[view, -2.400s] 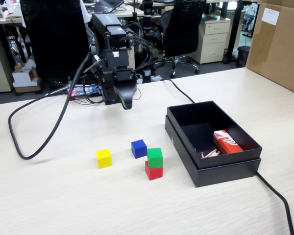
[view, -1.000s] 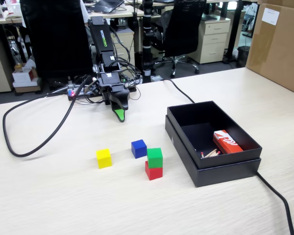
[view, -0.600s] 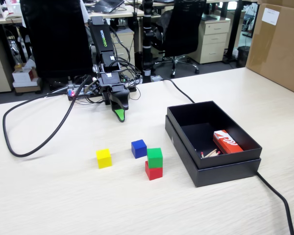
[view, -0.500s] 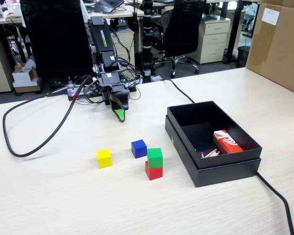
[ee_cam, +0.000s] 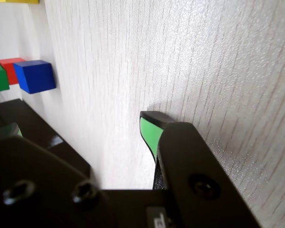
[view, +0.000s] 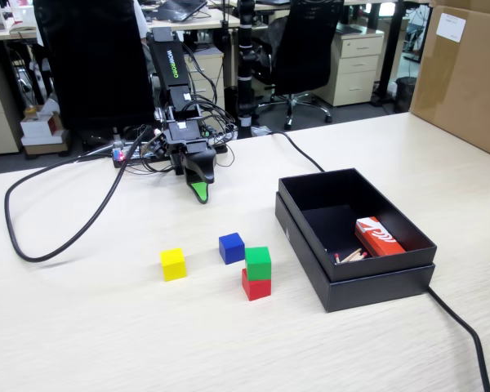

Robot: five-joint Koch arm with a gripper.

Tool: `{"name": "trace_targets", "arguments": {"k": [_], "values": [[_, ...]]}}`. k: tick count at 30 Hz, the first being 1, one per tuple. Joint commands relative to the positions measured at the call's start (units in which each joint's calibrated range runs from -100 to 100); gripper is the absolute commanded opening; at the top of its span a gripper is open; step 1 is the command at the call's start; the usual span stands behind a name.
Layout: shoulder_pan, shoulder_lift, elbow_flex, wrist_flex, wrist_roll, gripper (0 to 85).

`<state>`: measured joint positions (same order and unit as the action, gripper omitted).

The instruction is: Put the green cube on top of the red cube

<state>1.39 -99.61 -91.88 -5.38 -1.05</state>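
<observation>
Fingers: green-tipped black gripper [view: 199, 193] holds nothing; both tips show, and it is spread.
Cubes: small matte bright-green cube [view: 258, 262] sits on small matte red cube [view: 256, 287], slightly offset.
Advice: stay clear of the stack.

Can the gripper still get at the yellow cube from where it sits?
Probably yes: bare table lies between the gripper and the yellow cube, which stands apart from the blue cube.

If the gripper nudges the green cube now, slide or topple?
Probably slides off: the green cube sits stacked on the red cube, slightly offset. Flat matte faces suggest no rolling. It looks rigid and light, so a small push could knock it down.
</observation>
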Motion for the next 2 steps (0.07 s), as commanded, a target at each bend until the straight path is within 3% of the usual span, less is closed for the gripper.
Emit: {"name": "trace_targets", "arguments": {"k": [1, 2], "values": [[0.1, 0.1, -1.9, -1.9, -0.2, 48.7], [0.1, 0.2, -2.0, -1.9, -0.2, 48.7]]}}
